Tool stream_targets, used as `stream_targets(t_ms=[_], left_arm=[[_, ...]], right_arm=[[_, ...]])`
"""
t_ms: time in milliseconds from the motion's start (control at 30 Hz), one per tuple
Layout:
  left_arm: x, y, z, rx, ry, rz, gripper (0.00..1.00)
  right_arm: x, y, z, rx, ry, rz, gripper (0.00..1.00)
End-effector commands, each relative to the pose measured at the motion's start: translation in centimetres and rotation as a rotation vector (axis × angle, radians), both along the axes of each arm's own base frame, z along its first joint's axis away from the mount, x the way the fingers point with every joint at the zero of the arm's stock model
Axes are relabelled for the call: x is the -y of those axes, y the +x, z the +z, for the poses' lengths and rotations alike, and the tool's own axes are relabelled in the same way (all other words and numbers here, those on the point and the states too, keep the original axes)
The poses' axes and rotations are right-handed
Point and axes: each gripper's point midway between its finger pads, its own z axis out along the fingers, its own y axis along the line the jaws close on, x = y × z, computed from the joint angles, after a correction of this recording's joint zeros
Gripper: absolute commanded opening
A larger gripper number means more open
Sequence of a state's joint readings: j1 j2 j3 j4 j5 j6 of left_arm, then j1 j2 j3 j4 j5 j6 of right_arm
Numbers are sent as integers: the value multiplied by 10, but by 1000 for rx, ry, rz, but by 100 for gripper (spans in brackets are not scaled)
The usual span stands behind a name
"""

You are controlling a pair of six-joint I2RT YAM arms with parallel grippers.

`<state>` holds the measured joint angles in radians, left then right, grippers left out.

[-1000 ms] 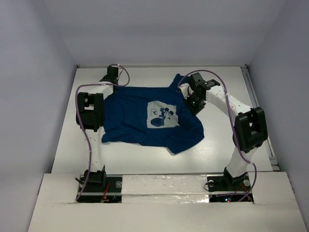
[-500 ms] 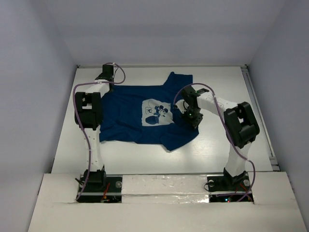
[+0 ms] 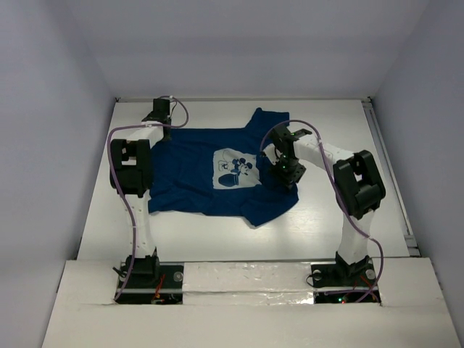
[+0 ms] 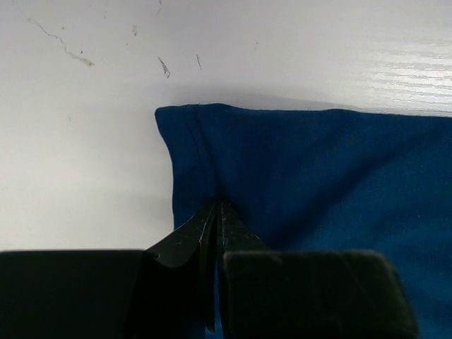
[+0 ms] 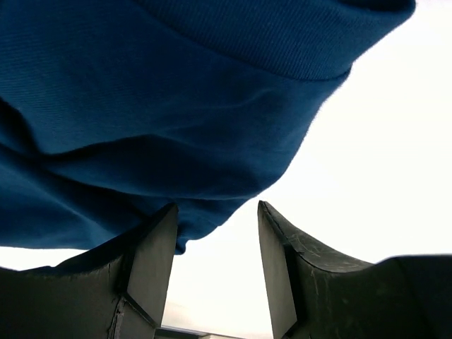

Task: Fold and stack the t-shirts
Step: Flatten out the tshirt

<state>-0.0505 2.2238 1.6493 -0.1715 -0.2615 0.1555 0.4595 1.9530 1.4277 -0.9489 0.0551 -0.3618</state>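
A dark navy t-shirt (image 3: 210, 181) lies spread on the white table (image 3: 326, 123), its whitish cartoon print (image 3: 235, 168) facing up. At the shirt's far left corner, my left gripper (image 3: 161, 125) is shut on the cloth. The left wrist view shows the left gripper (image 4: 217, 212) with its jaws pinched together on the t-shirt (image 4: 318, 176) next to a stitched hem. My right gripper (image 3: 288, 172) hovers over the shirt's right edge. In the right wrist view the right gripper (image 5: 215, 240) is open, and a fold of the t-shirt (image 5: 176, 106) bulges just beyond it, with nothing held between the fingers.
Pale walls enclose the table on three sides. A metal rail (image 3: 388, 174) runs along the right edge. Purple cables loop above both arms. Bare tabletop (image 3: 217, 232) lies between the shirt and the arm bases.
My right gripper moved from the shirt's far right part toward the near side, came down and opened, letting go of the cloth. The shirt shifted slightly left with the left gripper.
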Motion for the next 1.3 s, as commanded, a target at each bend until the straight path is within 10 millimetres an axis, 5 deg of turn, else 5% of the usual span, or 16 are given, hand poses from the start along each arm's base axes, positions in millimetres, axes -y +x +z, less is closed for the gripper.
stream_targets(t_ms=[0, 267, 367, 433, 500, 733, 1133, 1267], left_arm=[[6, -2, 25, 28, -21, -19, 0], [7, -2, 27, 32, -22, -20, 0], [6, -3, 27, 31, -18, -20, 0], [5, -3, 26, 29, -12, -19, 0], [5, -3, 25, 27, -10, -21, 0], [2, -5, 14, 9, 4, -16, 0], [1, -4, 8, 1, 14, -17, 0], [2, -5, 8, -4, 11, -18, 0]], right_arm=[[0, 6, -3, 28, -18, -16, 55], [-1, -12, -17, -60, -1, 15, 50], [2, -19, -24, -85, -9, 24, 35], [4, -21, -27, -91, -19, 24, 12], [5, -21, -27, -86, -18, 19, 0], [18, -29, -15, -45, -52, -10, 0], [70, -94, -2, -83, -189, -1, 0], [76, -96, 6, -42, -198, -21, 0]])
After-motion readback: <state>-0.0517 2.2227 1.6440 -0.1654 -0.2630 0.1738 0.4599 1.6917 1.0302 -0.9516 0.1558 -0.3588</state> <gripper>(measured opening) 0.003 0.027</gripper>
